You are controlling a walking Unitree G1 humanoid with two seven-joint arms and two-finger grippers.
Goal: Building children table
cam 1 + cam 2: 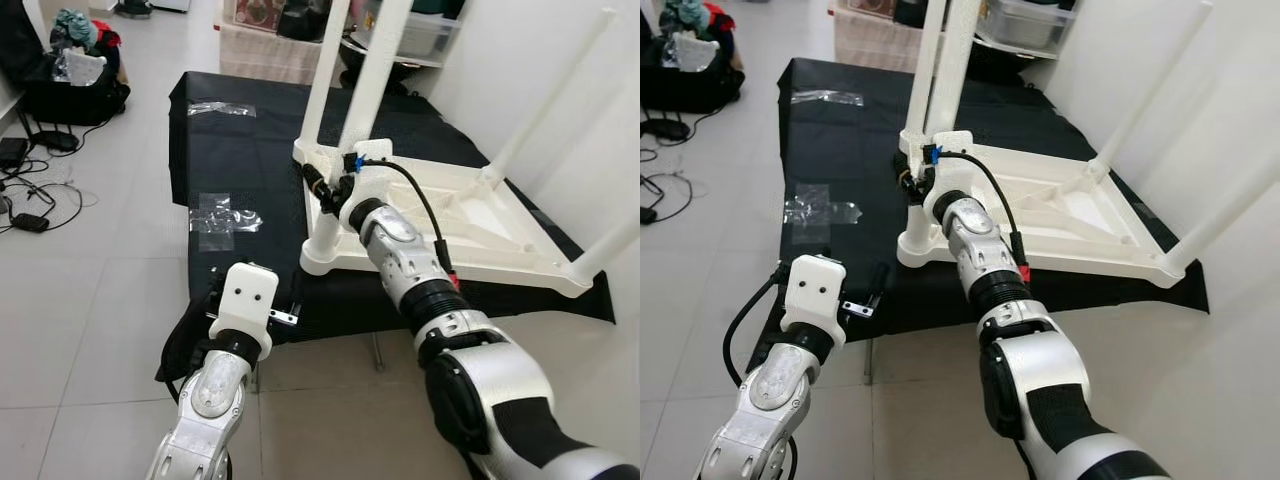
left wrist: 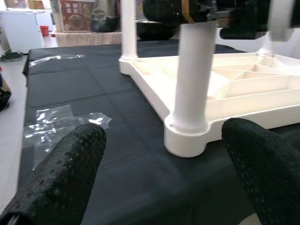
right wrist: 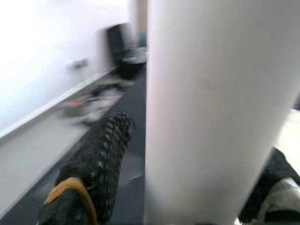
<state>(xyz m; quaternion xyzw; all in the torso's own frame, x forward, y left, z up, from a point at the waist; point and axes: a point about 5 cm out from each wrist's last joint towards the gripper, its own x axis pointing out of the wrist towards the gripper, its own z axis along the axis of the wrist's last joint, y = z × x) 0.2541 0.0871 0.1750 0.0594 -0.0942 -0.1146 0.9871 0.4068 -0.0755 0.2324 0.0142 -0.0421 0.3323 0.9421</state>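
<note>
Upturned on a black mat (image 1: 240, 150): white plastic table (image 1: 470, 215), probably light, stiff, slippery; right gripper (image 1: 330, 190) clasping near corner leg (image 1: 345, 130), best held low by its socket; left gripper (image 2: 161, 154) spread wide, empty, nearby

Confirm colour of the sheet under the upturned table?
Black sheet, clearest in left eye view.

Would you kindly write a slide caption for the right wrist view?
Right end effector straddles a white table leg, one black finger on each side, black mat beyond.
</note>
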